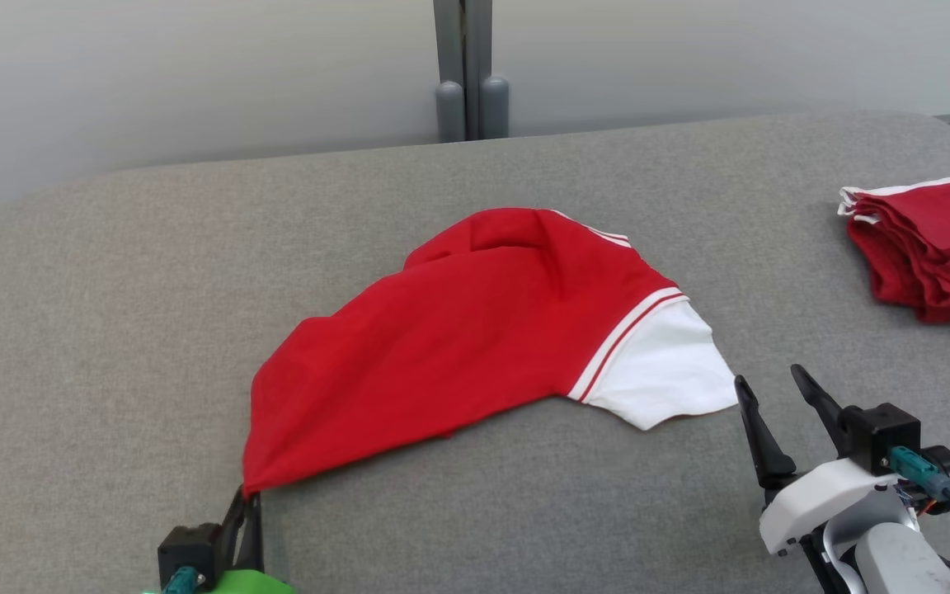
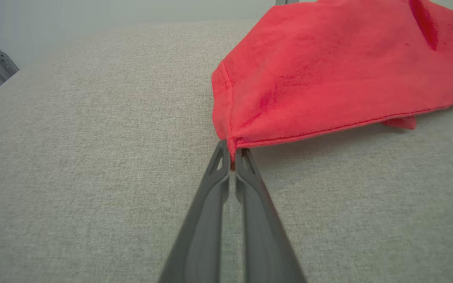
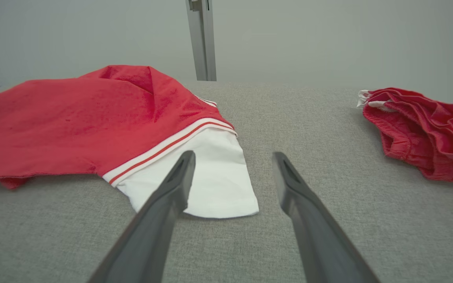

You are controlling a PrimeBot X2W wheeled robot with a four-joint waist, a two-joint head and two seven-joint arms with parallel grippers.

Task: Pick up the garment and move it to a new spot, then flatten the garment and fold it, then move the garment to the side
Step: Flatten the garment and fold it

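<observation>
A red garment [image 1: 475, 330] with a white sleeve [image 1: 665, 371] and striped trim lies loosely spread on the grey padded surface [image 1: 112, 330]. My left gripper [image 1: 246, 493] is shut on the garment's near left corner [image 2: 232, 147], which pulls the cloth into a point. My right gripper [image 1: 768, 381] is open just right of the white sleeve's tip [image 3: 218, 184], a little above the surface, with nothing between its fingers. The garment's far part is rumpled, with a fold [image 3: 140, 78] raised near the collar.
A second red cloth with white trim [image 1: 928, 247] lies bunched at the far right edge of the surface, seen too in the right wrist view [image 3: 427, 129]. A grey post [image 1: 467, 74] stands behind the surface against a pale wall.
</observation>
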